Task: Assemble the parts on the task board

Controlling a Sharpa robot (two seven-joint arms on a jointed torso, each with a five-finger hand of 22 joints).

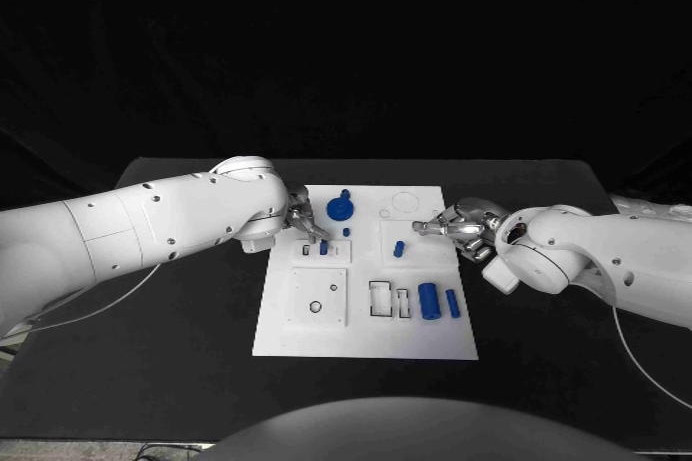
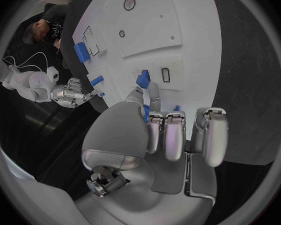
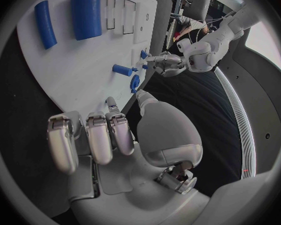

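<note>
A small blue peg (image 2: 143,78) is pinched between the fingertips (image 2: 152,92) of the left hand (image 1: 300,224) and held at a slot near the left edge of the white board (image 1: 433,336). The other fingers of that hand are curled in behind the pinch. At the right hand (image 1: 459,227) the fingers are drawn loosely together over the board's far right part. Nothing can be seen in them, though whether they are truly closed cannot be told.

The work is judged to be partly done. A round blue wheel (image 1: 339,208) is seated at the far end of the board, and a short blue pin (image 1: 398,248) stands near the middle. A thick blue cylinder (image 1: 428,300) and a thinner blue rod (image 1: 453,302) lie loose on the near right — these are taken to be still waiting. Two rectangular cut-outs (image 1: 391,299) beside them are open, as are two small round holes (image 1: 325,297) in the raised panel on the near left.

The board is flat, matt and hard-looking; the blue pieces are smooth, plastic-like and mostly round — likely to roll if nudged.
</note>
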